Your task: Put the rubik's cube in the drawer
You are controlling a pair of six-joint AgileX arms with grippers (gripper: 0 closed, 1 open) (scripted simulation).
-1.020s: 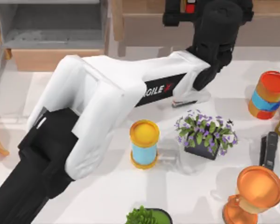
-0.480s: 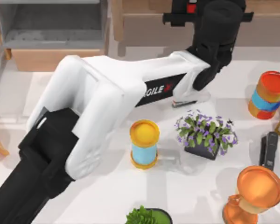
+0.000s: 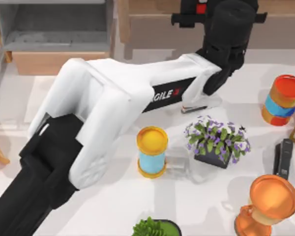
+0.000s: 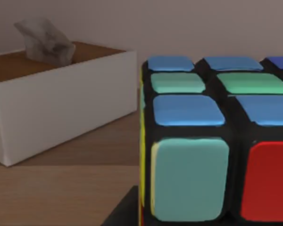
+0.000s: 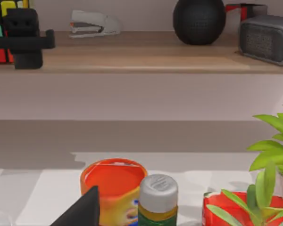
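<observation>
On the long wooden shelf [image 5: 155, 59] behind the table, rubik's cube [image 4: 203, 141] noted with left gripper [image 5: 21, 42] close against it, evidently for a grasp, grip state not determinable; drawer [image 3: 59, 61] standing open at left to receive it; right arm idle.

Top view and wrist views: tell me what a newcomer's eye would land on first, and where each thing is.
The big white and black left arm sweeps across the table from the lower left to the wooden shelf at the top, where the left gripper is at the rubik's cube. The cube looms close in the left wrist view, with a white tissue box beside it on the shelf. An orange trophy stands at the lower right.
</observation>
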